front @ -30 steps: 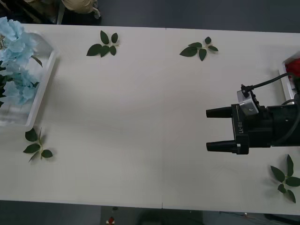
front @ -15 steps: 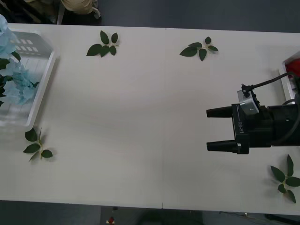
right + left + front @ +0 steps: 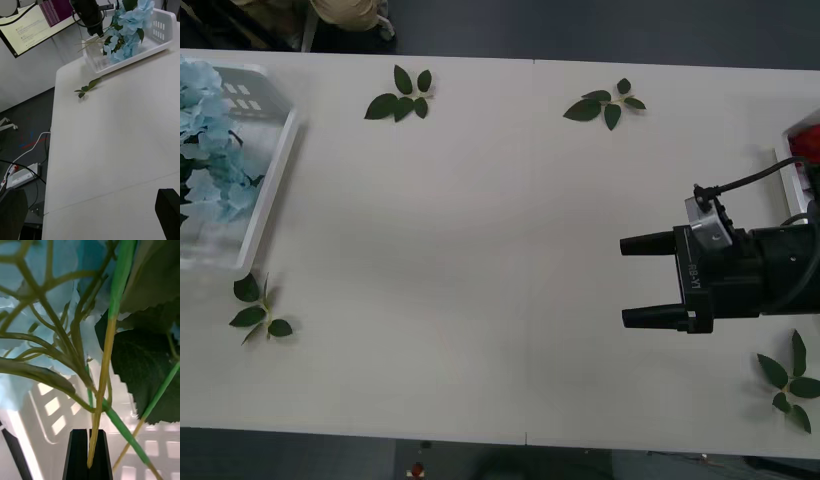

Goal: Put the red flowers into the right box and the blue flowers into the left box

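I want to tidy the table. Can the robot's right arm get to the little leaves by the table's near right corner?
Probably yes. The right pincer hangs open over bare table, and the leaf sprig lies just beside that arm, nothing between them. It would have to swing back toward the table edge.

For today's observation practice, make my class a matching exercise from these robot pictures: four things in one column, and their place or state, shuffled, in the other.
Things:
1. blue flowers
2. right gripper
3. left gripper
4. red flowers

Places or states:
A. open above the bare table
B. shut on a thin stem
C. over the left box
D. at the table's right edge

Pairs: 1-C, 2-A, 3-B, 4-D
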You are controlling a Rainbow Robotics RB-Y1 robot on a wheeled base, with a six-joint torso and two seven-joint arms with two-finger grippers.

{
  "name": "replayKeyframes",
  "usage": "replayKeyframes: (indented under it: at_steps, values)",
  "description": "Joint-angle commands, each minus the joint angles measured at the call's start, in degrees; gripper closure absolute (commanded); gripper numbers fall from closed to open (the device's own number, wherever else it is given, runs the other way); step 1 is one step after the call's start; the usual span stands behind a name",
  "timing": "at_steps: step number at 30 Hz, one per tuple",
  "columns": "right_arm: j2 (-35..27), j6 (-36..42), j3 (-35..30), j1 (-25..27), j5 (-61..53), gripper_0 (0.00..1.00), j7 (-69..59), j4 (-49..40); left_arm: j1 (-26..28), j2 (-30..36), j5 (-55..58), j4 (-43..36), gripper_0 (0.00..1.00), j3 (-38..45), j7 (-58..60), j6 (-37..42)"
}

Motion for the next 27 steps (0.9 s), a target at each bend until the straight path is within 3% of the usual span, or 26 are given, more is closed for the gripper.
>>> replayKeyframes:
  at_steps: [1, 3, 8, 11, 19, 22, 24, 27]
  values:
    - [0.7, 0.1, -0.5, -0.6, 0.1, 0.00, 2.0, -2.0, 0.2, 0.9, -1.6, -0.4, 0.98, 0.0, 2.1, 0.6]
    - [0.7, 0.0, -0.5, -0.6, 0.1, 0.00, 2.0, -1.9, 0.3, 0.8, -2.0, -0.4, 0.94, 0.0, 2.1, 0.7]
    - [0.7, 0.0, -0.5, -0.6, 0.1, 0.00, 2.0, -1.4, 0.3, 0.8, -1.7, -0.5, 0.53, 0.0, 2.0, 0.7]
    - [0.7, 0.1, -0.5, -0.6, 0.1, 0.00, 2.0, -0.9, 0.3, 0.8, -1.5, -0.5, 0.36, 0.5, 1.9, 0.7]
    - [0.7, 0.0, -0.5, -0.6, 0.1, 0.00, 2.0, -1.0, 0.4, 0.8, -1.2, -0.5, 0.27, 0.7, 1.9, 0.8]
    - [0.7, 0.0, -0.5, -0.6, 0.1, 0.00, 2.0, -1.0, 0.3, 0.7, 0.1, -0.5, 0.18, 2.4, 1.2, 3.0]
    - [0.7, 0.0, -0.5, -0.6, 0.1, 0.00, 2.0, -1.0, 0.3, 0.8, 3.2, -0.6, 0.06, 5.0, -1.8, 5.4]
    - [0.7, 0.0, -0.5, -0.6, 0.1, 0.00, 2.0, -1.0, 0.3, 0.8, 7.2, -1.6, 0.00, 8.7, -6.8, 8.1]
